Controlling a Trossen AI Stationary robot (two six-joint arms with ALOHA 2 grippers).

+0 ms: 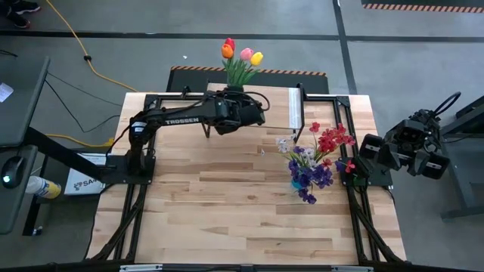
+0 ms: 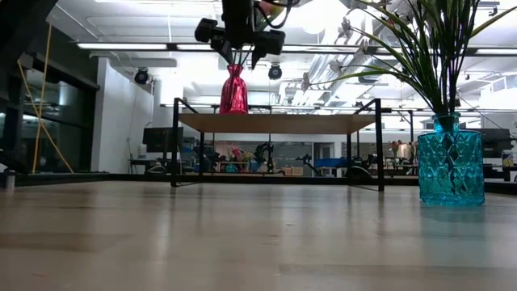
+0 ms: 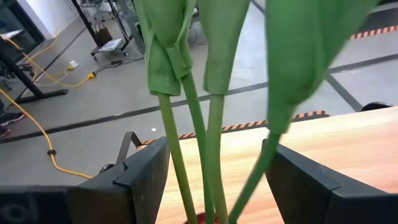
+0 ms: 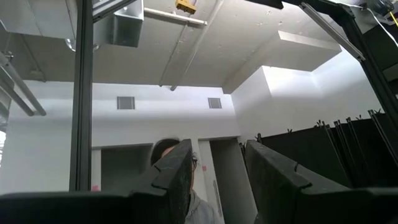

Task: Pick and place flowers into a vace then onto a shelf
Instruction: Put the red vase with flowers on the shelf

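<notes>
Left gripper (image 1: 243, 113) around tulip stems (image 3: 193, 134) (red vase (image 2: 233, 90) on shelf (image 2: 275, 122))

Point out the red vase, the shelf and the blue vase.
red vase (image 2: 233, 93), low view, on its belly, above the shelf.
shelf (image 2: 279, 123), low view, on the board's front edge.
blue vase (image 2: 450, 168), low view, on its glass body.

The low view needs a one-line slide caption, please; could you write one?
Left gripper holds a red vase above the shelf; a blue vase stands on the table.
</notes>
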